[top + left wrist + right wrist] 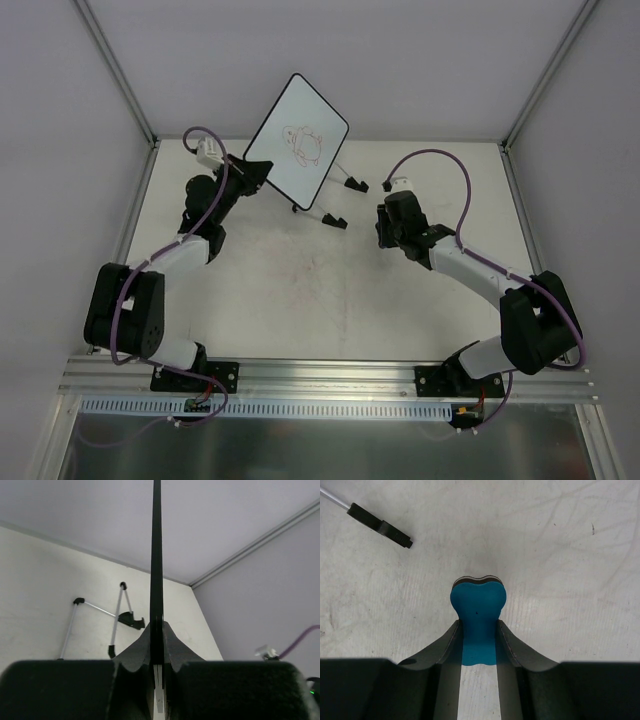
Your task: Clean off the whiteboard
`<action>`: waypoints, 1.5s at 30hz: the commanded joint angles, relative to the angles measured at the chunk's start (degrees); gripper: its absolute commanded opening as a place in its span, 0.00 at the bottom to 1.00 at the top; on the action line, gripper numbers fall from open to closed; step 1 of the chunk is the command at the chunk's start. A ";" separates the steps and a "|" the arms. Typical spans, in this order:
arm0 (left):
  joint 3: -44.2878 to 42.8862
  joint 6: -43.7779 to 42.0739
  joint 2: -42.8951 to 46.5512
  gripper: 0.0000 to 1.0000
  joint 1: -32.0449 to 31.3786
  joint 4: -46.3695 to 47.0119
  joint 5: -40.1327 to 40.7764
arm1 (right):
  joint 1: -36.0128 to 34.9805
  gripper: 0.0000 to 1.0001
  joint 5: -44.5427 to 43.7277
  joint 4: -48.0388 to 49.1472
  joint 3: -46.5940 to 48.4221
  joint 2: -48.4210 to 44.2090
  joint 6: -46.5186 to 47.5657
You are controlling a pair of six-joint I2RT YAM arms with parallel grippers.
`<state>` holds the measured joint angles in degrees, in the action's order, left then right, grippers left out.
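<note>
One whiteboard point(300, 135) is clamped in the left pincer point(157, 630), one blue eraser point(478, 597) in the right pincer point(478, 632).

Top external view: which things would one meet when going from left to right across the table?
Left gripper, white rectangular whiteboard with reddish doodle, thin metal stand with black feet, right gripper.

Black-rimmed white whiteboard point(297, 140) with reddish line doodle point(303, 147); teal-blue eraser point(478, 605)
</note>
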<state>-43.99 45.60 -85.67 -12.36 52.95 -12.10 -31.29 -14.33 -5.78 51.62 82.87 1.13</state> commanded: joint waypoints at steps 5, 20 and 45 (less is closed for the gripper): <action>3.20 2.12 16.48 0.00 -0.03 1.46 -4.42 | -0.44 0.00 -2.02 3.23 -2.74 -5.95 0.98; 11.91 1.06 34.07 0.00 0.58 -6.02 -5.30 | -6.24 0.00 3.51 2.10 3.64 -21.00 4.14; 10.85 -5.17 33.11 0.00 -0.74 -5.40 -21.83 | -9.32 0.00 14.68 -6.17 30.21 -8.69 7.48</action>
<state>-31.94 42.81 -54.46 -12.45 37.54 -31.66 -39.68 -0.14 -12.78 81.34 74.81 6.94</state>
